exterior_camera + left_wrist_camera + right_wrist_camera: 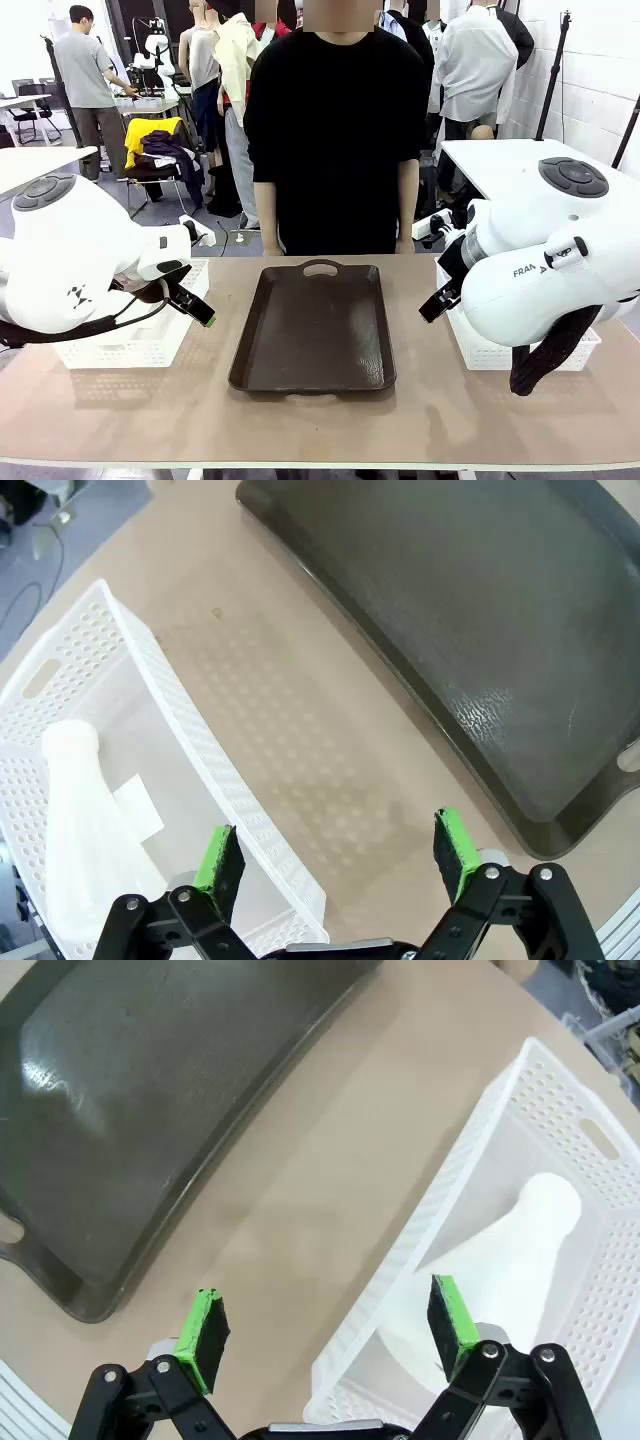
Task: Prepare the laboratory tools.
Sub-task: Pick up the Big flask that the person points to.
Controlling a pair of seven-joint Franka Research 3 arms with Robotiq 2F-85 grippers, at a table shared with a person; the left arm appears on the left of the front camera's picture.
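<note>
One frosted-white conical flask lies on its side in the white mesh basket under my left arm. My left gripper hangs open above that basket's rim and the bare table beside it, holding nothing. The other flask lies in the second white mesh basket, neck pointing away from me. My right gripper is open above that basket's near wall, one finger over the flask's base. In the front view the left gripper and right gripper hover on either side of the tray.
A dark brown tray with nothing on it lies in the middle of the table, handle toward a person in black standing at the far edge. The baskets flank the tray. Tan table shows between tray and baskets.
</note>
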